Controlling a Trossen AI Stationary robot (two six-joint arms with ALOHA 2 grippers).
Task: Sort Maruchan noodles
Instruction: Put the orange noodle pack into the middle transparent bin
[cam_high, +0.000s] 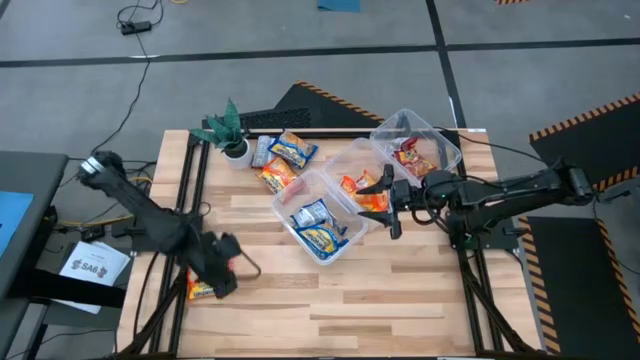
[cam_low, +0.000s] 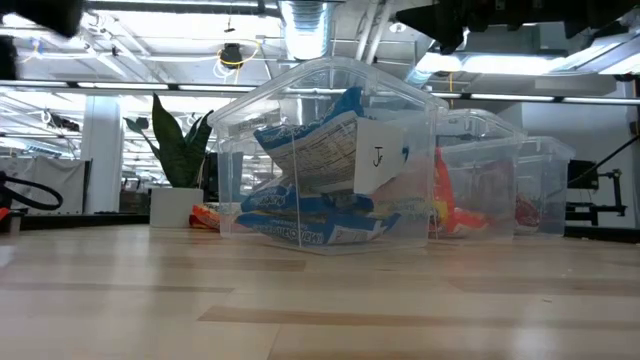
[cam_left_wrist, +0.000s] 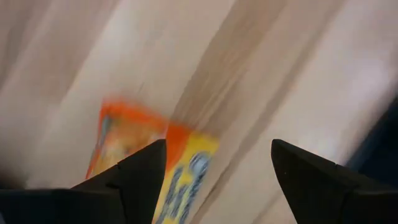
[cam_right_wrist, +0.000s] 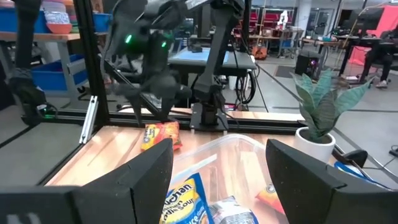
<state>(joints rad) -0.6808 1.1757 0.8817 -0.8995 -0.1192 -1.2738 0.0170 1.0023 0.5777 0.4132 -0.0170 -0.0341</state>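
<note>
Tubs (cam_high: 300, 188) hold sorted noodle packets (cam_high: 318, 228) — both grippers (cam_high: 385, 200) gape, empty.

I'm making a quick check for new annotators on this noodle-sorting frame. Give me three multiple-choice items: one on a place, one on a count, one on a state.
1. Where is the left gripper?
A. above a tub
B. over an orange packet near the table's left edge
C. beside the plant

2. How many clear tubs are there?
A. one
B. three
C. five

3. How are the right gripper's fingers?
A. open, holding nothing
B. shut on a packet
C. shut on the plant

Answers: 1 B, its wrist view shows the packet below; 2 B, the high view shows three; 3 A, fingers apart over the tubs.
</note>
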